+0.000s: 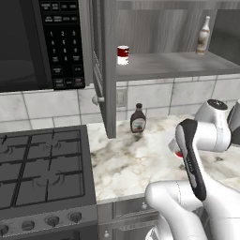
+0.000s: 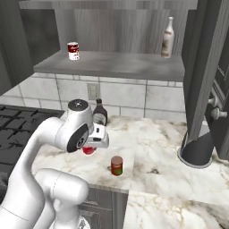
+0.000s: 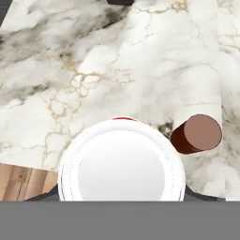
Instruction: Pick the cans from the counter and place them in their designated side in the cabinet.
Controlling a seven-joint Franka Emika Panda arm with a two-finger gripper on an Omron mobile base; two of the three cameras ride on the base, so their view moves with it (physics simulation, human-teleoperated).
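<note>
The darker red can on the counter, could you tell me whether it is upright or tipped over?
Upright: the darker red can stands on its base on the counter, flat top facing up.

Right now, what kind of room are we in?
A kitchen, rendered: a gas stovetop under a microwave, beside a marble counter with a wall cabinet above.

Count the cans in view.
3: white-and-dark-red can on the grey cabinet shelf; bright red white-topped can in the gripper; plain dark red can standing on the marble counter.
</note>
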